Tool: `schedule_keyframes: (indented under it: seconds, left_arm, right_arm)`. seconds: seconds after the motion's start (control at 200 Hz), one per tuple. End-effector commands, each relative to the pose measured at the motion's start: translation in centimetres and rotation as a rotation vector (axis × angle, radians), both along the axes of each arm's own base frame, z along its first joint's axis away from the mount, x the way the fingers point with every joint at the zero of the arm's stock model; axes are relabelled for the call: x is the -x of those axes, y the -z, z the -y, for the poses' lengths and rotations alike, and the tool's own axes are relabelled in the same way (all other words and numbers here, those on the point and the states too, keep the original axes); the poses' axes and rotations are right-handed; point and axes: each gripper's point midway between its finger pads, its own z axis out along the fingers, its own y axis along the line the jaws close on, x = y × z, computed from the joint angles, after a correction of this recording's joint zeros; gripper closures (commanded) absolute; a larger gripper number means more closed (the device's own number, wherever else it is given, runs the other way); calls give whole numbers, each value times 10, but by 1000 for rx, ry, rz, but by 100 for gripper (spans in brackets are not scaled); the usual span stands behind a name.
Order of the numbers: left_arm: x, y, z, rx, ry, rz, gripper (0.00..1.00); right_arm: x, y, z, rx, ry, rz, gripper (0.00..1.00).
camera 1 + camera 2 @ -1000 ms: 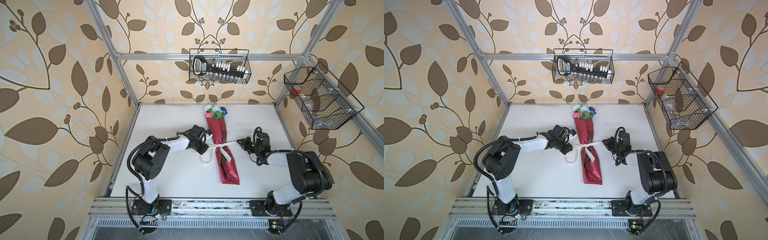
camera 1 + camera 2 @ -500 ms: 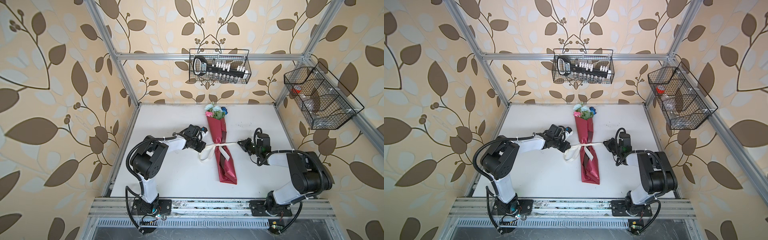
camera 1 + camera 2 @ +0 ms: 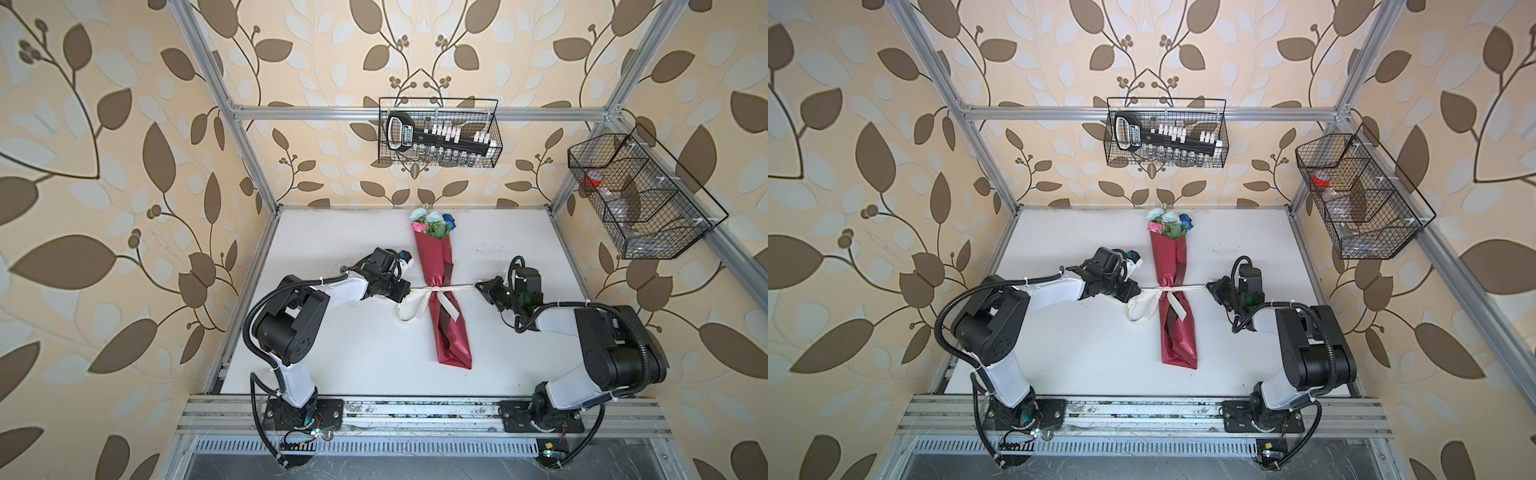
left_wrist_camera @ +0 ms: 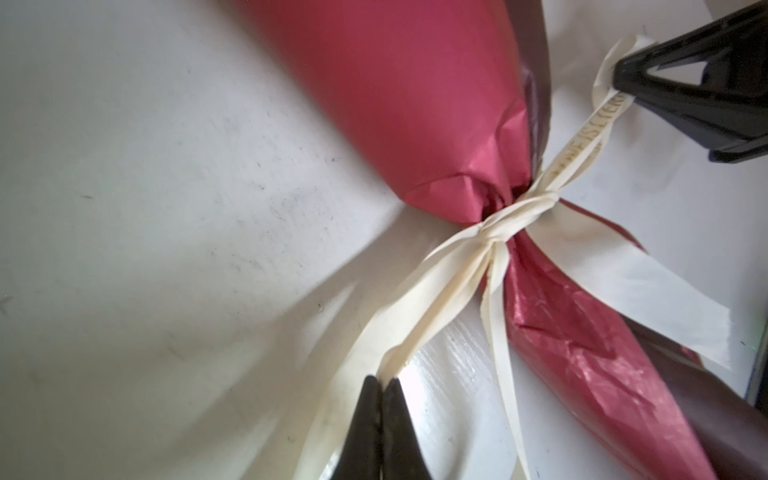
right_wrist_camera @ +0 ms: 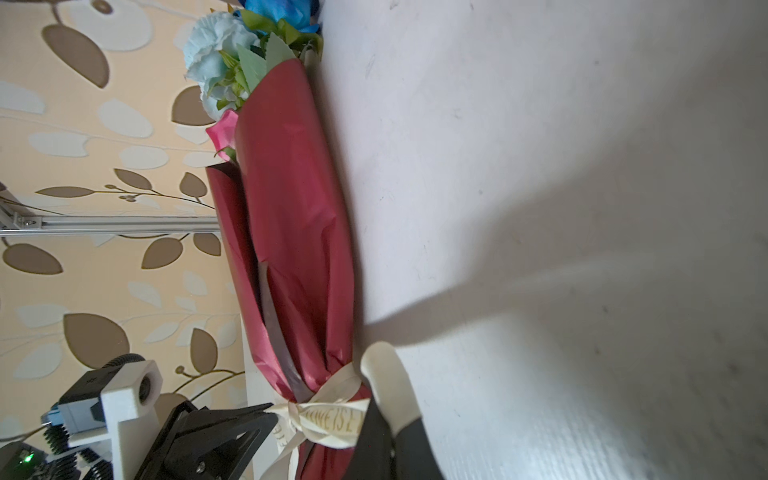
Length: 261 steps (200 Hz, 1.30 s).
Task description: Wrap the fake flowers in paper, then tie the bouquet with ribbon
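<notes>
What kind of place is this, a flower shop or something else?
Most likely a robot test booth, not a shop: leaf wallpaper lines a bare aluminium frame, and two robot arms are mounted on a rail at a white table bearing one bouquet tied with ribbon.

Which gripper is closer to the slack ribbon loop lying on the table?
Left. The left gripper is shut on the ribbon right beside the loop; the right gripper holds the other strand across the bouquet of fake flowers.

Blk/wht arms (image 3: 345, 287), blk ribbed cables (image 3: 247, 328)
</notes>
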Motion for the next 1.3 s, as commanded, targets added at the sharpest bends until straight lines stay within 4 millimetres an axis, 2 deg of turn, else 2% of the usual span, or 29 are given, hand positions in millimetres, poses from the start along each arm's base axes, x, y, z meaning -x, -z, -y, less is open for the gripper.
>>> schedule_keyframes:
  seconds: [0.0, 0.07, 0.14, 0.27, 0.35, 0.54, 0.68, 0.93, 1.155, 1.19, 1.23, 1.3]
  left_arm:
    - [5, -46, 18, 65, 16, 47, 87]
    - [8, -59, 30, 72, 17, 64, 62]
    - [12, -69, 36, 61, 2, 78, 52]
    - [20, -81, 43, 43, -65, 84, 52]
    - [31, -82, 55, 47, -70, 65, 52]
    - [52, -55, 89, 20, -36, -38, 54]
    - [48, -35, 94, -25, -63, -76, 52]
    - [36, -19, 91, -93, -102, -72, 46]
    - [30, -26, 102, -58, -97, -61, 43]
    - [28, -28, 104, -51, -99, -60, 38]
    - [26, -29, 105, -51, -104, -59, 25]
    - [22, -28, 106, -64, -113, -59, 25]
  right_arm:
    - [-18, -33, -9, 38, -9, 105, 100]
    - [-21, -42, -23, 31, -43, 125, 100]
    - [-22, -47, -33, 22, -65, 137, 100]
    - [-23, -55, -42, -3, -84, 153, 100]
    - [-25, -59, -47, -38, -94, 161, 100]
    - [-31, -71, -64, -121, -131, 194, 100]
    - [-32, -78, -74, -136, -151, 212, 100]
    - [-30, -77, -78, -132, -160, 210, 100]
    - [-29, -76, -79, -127, -166, 211, 100]
    - [-29, -76, -79, -127, -169, 210, 100]
    - [-29, -75, -80, -127, -170, 208, 100]
    - [-29, -75, -80, -127, -172, 210, 100]
